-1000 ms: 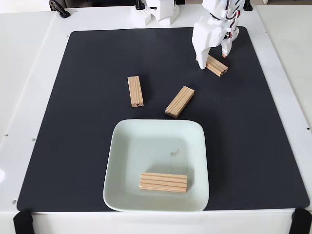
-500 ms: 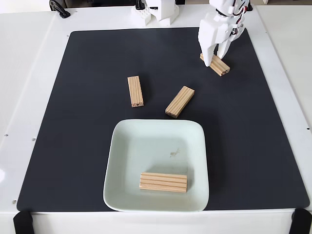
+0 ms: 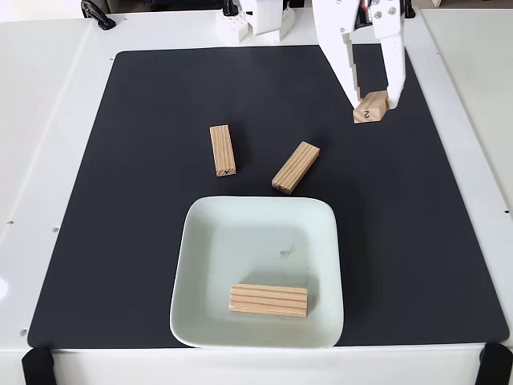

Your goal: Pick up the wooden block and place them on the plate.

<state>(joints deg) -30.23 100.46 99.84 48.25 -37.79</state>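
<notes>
Slipping free during the carry to the mint-green plate point(image 3: 187, 265) looks the chief risk, though the white gripper point(image 3: 373, 103), its fingers narrowed onto the wooden block point(image 3: 371, 107) near the black mat's point(image 3: 144, 200) far right corner, pinches it around its middle.

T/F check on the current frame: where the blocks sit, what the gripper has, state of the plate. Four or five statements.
1. One wooden block lies on the plate. True.
2. The gripper is open and holds nothing. False: its fingers are closed on a block, end face toward the camera.
3. Two blocks lie on the black mat above the plate. True: one at, one at.
4. Those two blocks touch each other. False: they lie apart.
5. The plate holds three blocks. False: only one.
</notes>
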